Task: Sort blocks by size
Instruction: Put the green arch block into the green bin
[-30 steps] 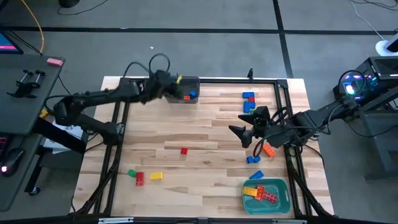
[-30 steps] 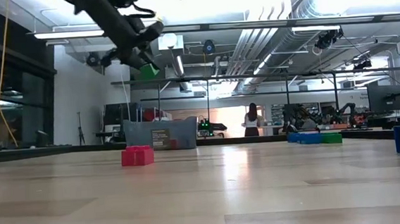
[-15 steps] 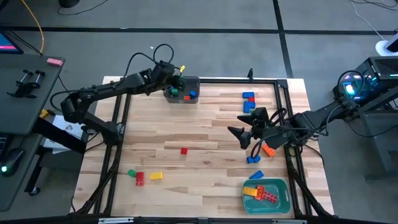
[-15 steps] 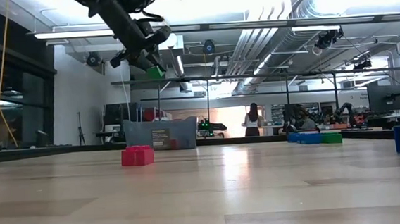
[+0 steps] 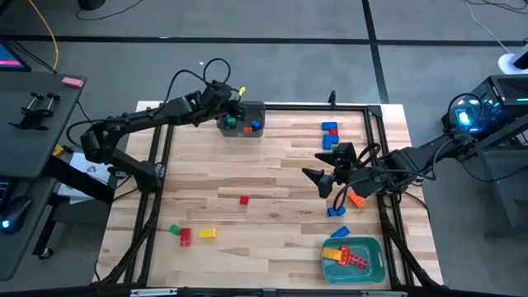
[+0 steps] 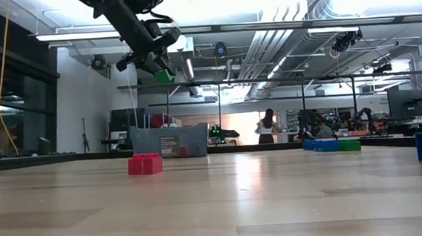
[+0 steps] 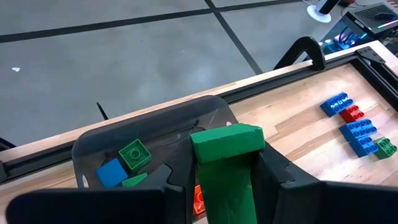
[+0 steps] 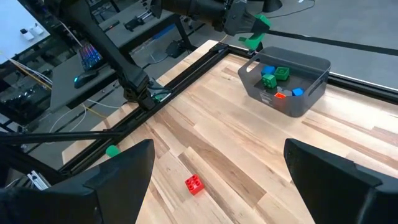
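Over the last second the left gripper (image 5: pixel 229 110) has been swinging in over the dark grey bin (image 5: pixel 257 108) and is now holding there — pinching a green block (image 7: pixel 227 140), seemingly about to drop it. The right gripper (image 5: pixel 320 177) is waiting wide open mid-table — near loose blocks (image 5: pixel 330 130).

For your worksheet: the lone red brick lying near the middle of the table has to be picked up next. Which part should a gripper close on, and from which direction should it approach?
Come straight down from above on the red brick and close on its two opposite flat side walls. It lies flat on the bare wood with its studs up, and nothing stands close to it, so the sides are free. The open right gripper looks nearer.
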Controlling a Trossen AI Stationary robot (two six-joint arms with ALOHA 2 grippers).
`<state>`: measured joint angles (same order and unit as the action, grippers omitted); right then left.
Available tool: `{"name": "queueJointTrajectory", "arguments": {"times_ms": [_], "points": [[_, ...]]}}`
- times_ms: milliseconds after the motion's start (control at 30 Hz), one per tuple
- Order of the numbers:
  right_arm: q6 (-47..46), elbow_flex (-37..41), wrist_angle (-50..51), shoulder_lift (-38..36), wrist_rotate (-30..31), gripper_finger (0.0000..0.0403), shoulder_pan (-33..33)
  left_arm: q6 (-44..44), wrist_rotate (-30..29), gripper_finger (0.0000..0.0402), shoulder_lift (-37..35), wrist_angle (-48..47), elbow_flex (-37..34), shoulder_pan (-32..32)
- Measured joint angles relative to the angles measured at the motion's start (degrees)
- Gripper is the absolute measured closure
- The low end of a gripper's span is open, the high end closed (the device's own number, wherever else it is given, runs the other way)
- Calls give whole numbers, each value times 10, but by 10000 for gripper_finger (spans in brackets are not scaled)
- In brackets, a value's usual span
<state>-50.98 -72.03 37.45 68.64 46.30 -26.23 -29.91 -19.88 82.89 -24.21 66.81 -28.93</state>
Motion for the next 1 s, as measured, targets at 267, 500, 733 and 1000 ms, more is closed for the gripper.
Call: {"name": "queueJointTrajectory", "arguments": {"times_ms": [267,500,733,1000], "points": [[0,0,0,0,-3,50,0,0,0,326,0,0,0,0],[-7,0,0,0,-3,50,0,1,-31,326,14,9,2,-11],[-17,0,-4,0,-19,50,12,-23,50,326,94,2,1,-38],[-13,0,-8,0,-24,50,15,58,191,326,100,58,0,15]]}}
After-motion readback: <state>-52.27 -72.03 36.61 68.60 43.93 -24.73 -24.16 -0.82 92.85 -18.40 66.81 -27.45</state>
